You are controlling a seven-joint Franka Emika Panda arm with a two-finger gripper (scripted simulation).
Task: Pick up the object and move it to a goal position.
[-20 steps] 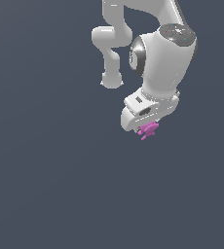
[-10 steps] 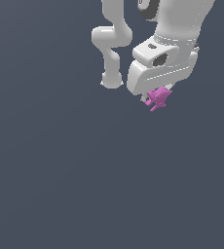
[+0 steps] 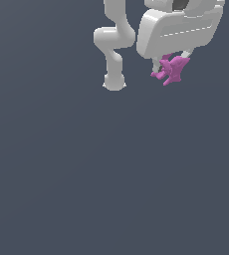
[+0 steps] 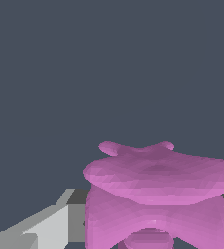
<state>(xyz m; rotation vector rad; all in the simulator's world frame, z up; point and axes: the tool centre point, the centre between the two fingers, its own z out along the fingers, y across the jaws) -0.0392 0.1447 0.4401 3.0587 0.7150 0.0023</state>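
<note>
The object (image 3: pixel 171 69) is a small magenta-pink lumpy thing with short nubs. It hangs under the white hand near the top of the exterior view, high above the grey floor. My gripper (image 3: pixel 170 63) is shut on it, the fingers mostly hidden behind it. In the wrist view the object (image 4: pixel 158 194) fills the near part of the picture, held between the grey fingers (image 4: pixel 46 228).
The white arm's base and lower link (image 3: pixel 114 55) stand to the exterior view's left of the gripper. A plain dark grey floor (image 3: pixel 86 174) lies below.
The gripper has risen with the object in it and moved to the exterior view's right. The hand now sits larger at the frame's top.
</note>
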